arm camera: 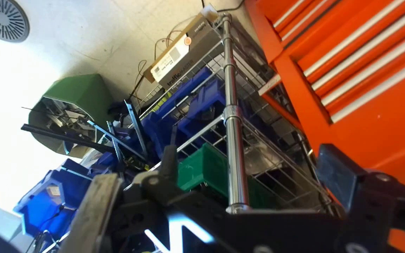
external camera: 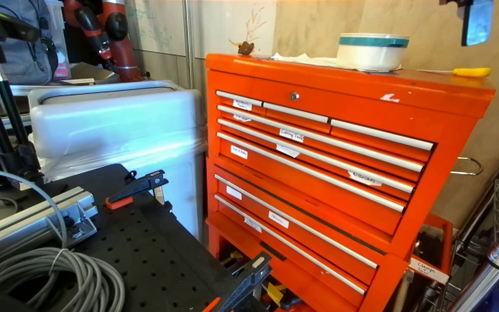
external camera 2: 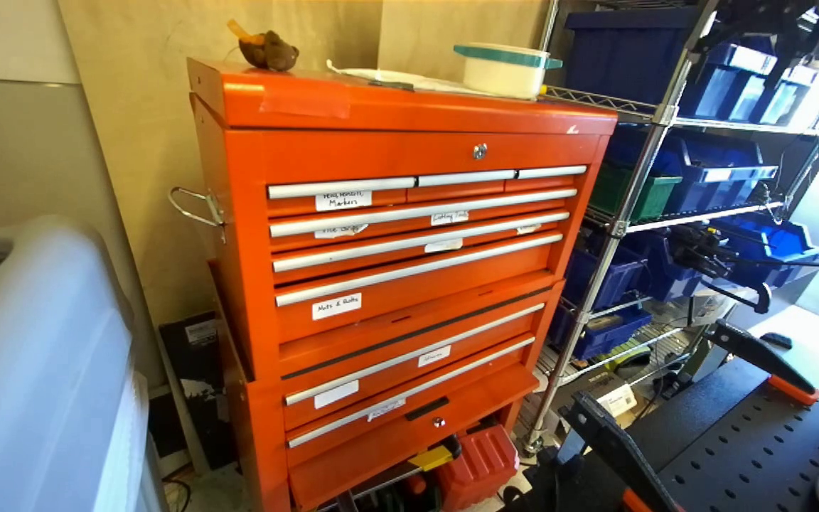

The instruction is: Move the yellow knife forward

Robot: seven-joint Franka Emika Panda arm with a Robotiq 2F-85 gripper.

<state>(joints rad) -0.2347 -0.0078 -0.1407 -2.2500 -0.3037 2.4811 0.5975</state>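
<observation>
Wrist view: nearest are the dark jaws, at the bottom edge of the picture, spread wide apart. Beyond them are a chrome shelf post (arm camera: 231, 105), a green bin (arm camera: 202, 168) and blue bins (arm camera: 206, 98), with an orange tool chest (arm camera: 371, 133) on the right.

In an exterior view, a coil of grey cable (external camera: 98, 275) is closest, lying on a black perforated desk (external camera: 158, 260). The desk also carries an aluminium bar (external camera: 28, 216), and black-and-orange clamps (external camera: 145, 183) sit at its edge. Past it stands the tool chest, its silver-edged drawers (external camera: 319, 190) marked with handwritten labels (external camera: 291, 135). The yellow knife (external camera: 471, 72) lies on top of the chest, toward the right-hand end in this view, its thin blade (external camera: 435, 70) pointing at a round white-and-teal container (external camera: 371, 56) and apart from it. One finger (external camera: 478, 22) of the jaws shows above the knife in the picture, apart from it. The container stands upright; a rumpled white sheet (external camera: 314, 61), cloth or paper, hard to tell, reaches up to it. At the chest's farther end sits a small brown figure (external camera: 245, 47) with an orange strip (external camera: 234, 43). Farthest back are a pale wooden wall panel (external camera: 319, 21) and, at the left, a red robot arm (external camera: 124, 56)
</observation>
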